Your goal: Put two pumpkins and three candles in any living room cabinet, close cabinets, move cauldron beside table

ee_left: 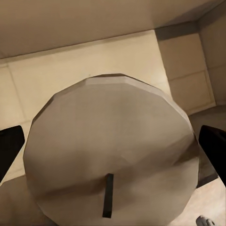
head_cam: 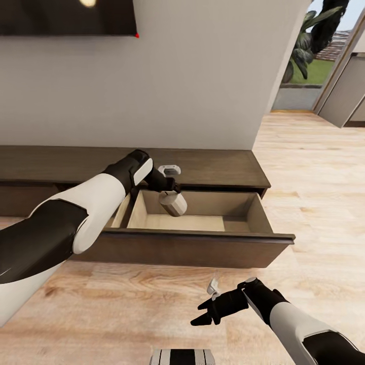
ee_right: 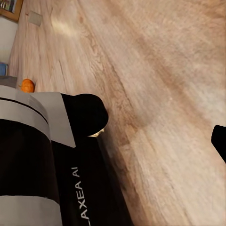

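Note:
My left gripper is shut on an off-white faceted candle and holds it over the left part of the open drawer of the long dark brown cabinet. In the left wrist view the candle with its dark wick sits between the black fingers, above the drawer's beige floor. My right gripper hangs open and empty low over the wooden floor, in front of the drawer. In the right wrist view a small orange pumpkin lies far off on the floor.
A dark TV hangs on the wall above the cabinet. A doorway with a plant lies at the right. The drawer front juts out over the floor. My own base stands beside the right gripper.

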Motion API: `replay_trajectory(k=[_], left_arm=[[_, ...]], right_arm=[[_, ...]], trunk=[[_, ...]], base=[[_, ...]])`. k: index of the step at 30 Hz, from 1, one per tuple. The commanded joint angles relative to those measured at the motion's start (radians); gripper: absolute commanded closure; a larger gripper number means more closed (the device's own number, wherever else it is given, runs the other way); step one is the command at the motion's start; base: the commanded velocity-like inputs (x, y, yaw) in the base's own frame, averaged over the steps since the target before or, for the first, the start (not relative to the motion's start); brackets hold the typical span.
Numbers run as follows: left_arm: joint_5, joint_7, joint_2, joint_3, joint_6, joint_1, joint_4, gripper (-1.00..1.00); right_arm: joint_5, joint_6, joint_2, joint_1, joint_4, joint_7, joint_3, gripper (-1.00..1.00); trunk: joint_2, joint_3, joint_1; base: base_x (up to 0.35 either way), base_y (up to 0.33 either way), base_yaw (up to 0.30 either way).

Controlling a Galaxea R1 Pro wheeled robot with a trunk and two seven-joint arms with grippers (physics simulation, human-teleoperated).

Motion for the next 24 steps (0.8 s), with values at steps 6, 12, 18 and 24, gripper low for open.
replay_trajectory(k=[6,12,18,24], left_arm=[[0.003,-0.019,0.0,-0.006,-0.004,-0.001,0.0,1.0],[0.005,-0.021,0.0,-0.005,-0.077,-0.001,0.011,1.0],[0.004,-0.019,0.0,-0.006,-0.097,-0.001,0.026,1.0],[0.003,-0.017,0.0,-0.006,-0.113,-0.001,0.028,1.0]], right_arm=[[0.006,0.007,0.0,0.0,0.0,0.004,-0.004,-1.0],[0.007,0.006,0.0,0.0,0.001,0.004,-0.004,-1.0],[0.008,0.005,0.0,0.0,0.001,-0.005,-0.004,-1.0],[0.007,0.003,0.0,0.0,0.001,-0.006,-0.004,-1.0]], trunk=[[-0.001,-0.005,0.0],[-0.002,-0.028,0.003],[-0.003,-0.051,0.006],[-0.005,-0.074,0.008]], base=[[0.0,0.0,0.0],[0.0,0.0,0.0],[0.0,0.0,0.0],[0.0,0.0,0.0]])
